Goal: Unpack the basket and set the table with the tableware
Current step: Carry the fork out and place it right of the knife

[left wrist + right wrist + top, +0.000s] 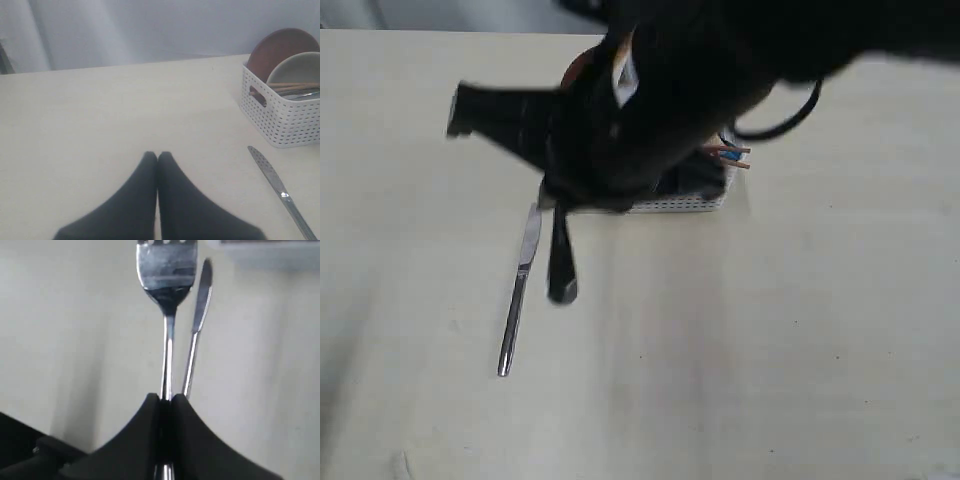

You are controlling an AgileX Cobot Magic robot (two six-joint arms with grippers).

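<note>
Fork (166,280) pinched in the right hand (166,399) — knife (197,315) just beside — left hand (157,156) pressed together

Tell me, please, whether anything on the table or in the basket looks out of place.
Nothing stands out. The knife lies flat on the table, the fork sits straight in the right gripper, and the plate and bowl stand on edge inside the basket.

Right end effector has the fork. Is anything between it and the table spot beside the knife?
Nothing visible is in the way. In the right wrist view the fork is over bare table, with the knife lying close alongside it.
</note>
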